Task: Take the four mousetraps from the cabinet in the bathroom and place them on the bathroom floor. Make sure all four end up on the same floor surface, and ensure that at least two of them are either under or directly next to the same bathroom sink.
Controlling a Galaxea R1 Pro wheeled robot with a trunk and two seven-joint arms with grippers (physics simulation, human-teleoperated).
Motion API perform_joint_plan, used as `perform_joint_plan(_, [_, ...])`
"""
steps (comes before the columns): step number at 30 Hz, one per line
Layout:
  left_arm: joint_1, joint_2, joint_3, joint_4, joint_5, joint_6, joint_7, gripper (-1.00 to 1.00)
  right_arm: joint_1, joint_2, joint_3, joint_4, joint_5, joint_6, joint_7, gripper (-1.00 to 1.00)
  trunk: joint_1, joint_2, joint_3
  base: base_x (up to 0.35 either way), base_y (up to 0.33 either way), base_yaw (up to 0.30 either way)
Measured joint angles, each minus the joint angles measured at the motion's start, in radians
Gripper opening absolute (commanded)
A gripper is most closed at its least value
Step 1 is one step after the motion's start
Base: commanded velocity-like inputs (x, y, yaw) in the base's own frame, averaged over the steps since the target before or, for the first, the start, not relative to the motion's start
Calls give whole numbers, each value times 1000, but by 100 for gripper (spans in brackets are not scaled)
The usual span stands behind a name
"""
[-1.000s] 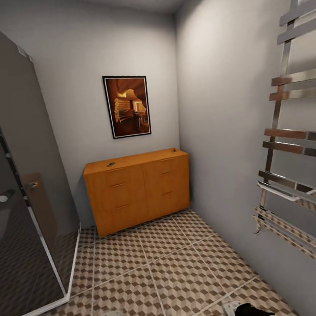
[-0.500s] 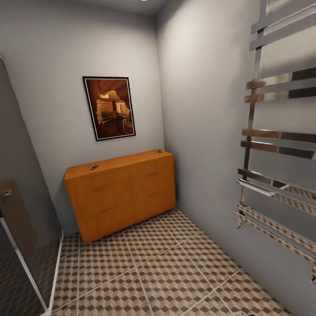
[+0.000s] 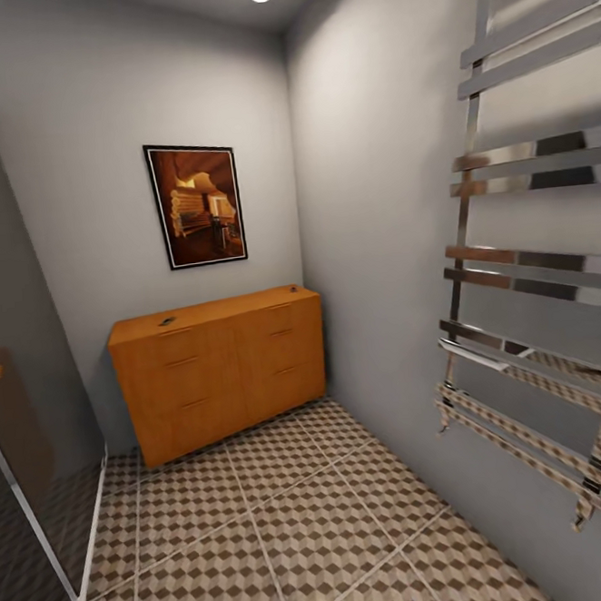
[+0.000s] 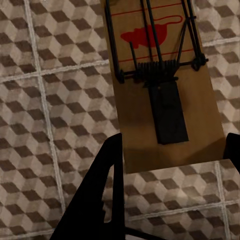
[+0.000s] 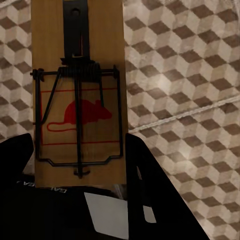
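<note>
Against the far wall: your head camera looks at the cabinet (image 3: pixel 220 371), low and orange-brown, drawers shut, standing in the corner under a framed picture (image 3: pixel 196 205).
Cabinet top: two small dark items lie on it, one near the left end (image 3: pixel 167 321) and one near the right end (image 3: pixel 294 290); too small for you to tell what they are.
Bathroom floor (image 3: pixel 293 529): cube-patterned tiles run from the cabinet toward you.
Left side: a glass shower screen (image 3: pixel 22 452) borders the tiles.
Right wall: a chrome towel rail (image 3: pixel 530 317) hangs close to your camera.
Left tool (image 4: pixel 170 165): your left wrist view shows it gripping a mousetrap (image 4: pixel 165 85) by the board's end, black fingers (image 4: pixel 107 185) at both edges, tiles behind.
Right tool (image 5: pixel 77 165): it grips a second mousetrap (image 5: pixel 77 95), red mouse print facing the camera, held above the floor tiles.
</note>
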State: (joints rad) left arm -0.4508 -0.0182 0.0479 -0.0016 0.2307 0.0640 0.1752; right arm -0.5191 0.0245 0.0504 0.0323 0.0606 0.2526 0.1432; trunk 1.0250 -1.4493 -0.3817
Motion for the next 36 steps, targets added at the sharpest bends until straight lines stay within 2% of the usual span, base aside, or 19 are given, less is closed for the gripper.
perform_joint_plan(9, [14,18,0,-1,2,-2,15,-100,4,-3,0,0,-1,-16,1,-100,0,0,0,0,0,-235])
perform_joint_plan(20, [18,3,0,0,4,-2,19,-100,5,-6,0,0,-2,-13,1,-100,0,0,0,0,0,-249])
perform_joint_plan(24, [25,-5,0,-1,4,-3,88,-100,8,-7,-1,0,-5,-13,-3,-100,0,0,0,0,0,-250])
perform_joint_plan(25, [26,-7,0,-1,4,-7,120,-100,13,-7,-1,0,-8,-13,-11,-100,0,0,0,0,0,-250])
perform_joint_plan(28, [28,-13,0,0,6,-31,165,-100,22,-6,-2,0,-24,-14,-52,-100,0,0,0,0,0,-250])
perform_joint_plan(29, [29,-16,0,0,6,-43,178,-100,26,-5,-2,0,-40,-15,-92,-100,0,0,0,0,0,-250])
perform_joint_plan(32, [32,-24,0,0,5,-56,193,-100,31,-3,-3,0,-88,-19,-181,-100,0,0,0,0,0,-250])
perform_joint_plan(36, [35,-28,0,0,5,-61,199,-100,34,-5,-3,0,-127,-28,-232,-100,0,0,0,0,0,-250])
